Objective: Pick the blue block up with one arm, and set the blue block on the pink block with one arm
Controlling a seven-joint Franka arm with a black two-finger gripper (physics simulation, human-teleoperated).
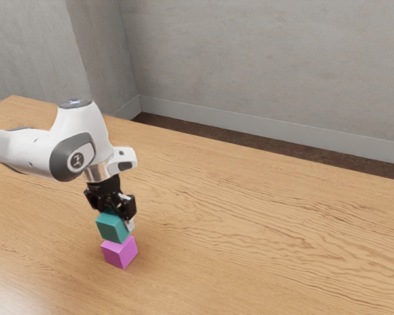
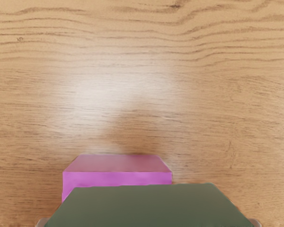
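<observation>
Over the wooden bench, my claw clamps the teal block directly above the pink block beneath it; released off-centre or tilted, it could topple.

Tally of things, by kind.
Two cube blocks are showing: one matte teal-blue cube block and one matte pink cube block, so one of each colour. One white-and-grey robot arm is reaching in, carrying one black two-finger gripper. One light wooden table with wavy grain is lying under them all. Behind, grey concrete wall faces are numbering at least two; exact count unclear. One pale skirting board is running along their foot, beside one strip of dark floor.
</observation>
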